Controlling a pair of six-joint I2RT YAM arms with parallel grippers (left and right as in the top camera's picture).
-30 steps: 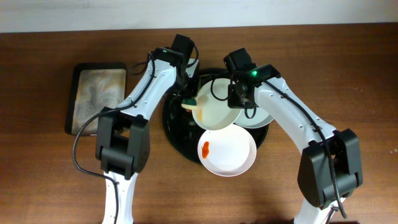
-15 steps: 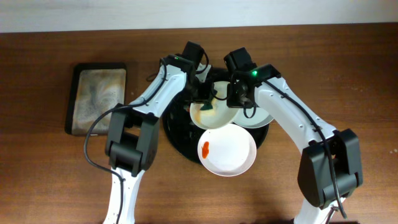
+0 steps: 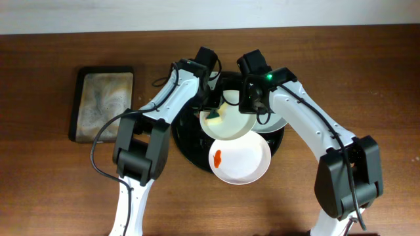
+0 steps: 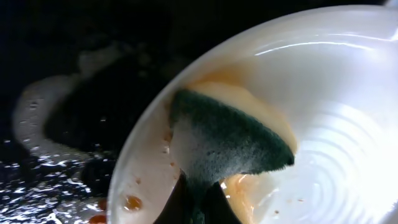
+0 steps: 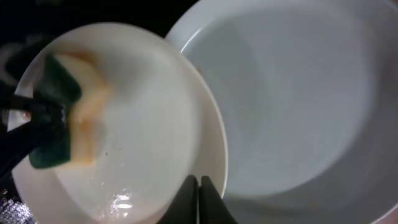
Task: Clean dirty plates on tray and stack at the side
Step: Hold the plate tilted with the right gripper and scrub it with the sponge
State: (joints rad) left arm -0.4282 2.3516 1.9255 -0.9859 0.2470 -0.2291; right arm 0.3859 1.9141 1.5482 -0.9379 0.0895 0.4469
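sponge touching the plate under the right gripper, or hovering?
Touching. In the left wrist view the sponge lies pressed against the plate, with orange smear spreading from under its edge and no gap.

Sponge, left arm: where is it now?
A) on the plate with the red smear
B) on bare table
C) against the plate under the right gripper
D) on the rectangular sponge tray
C: the left gripper presses the sponge onto the inner face of the plate under the right gripper; the smeared plate lies untouched.
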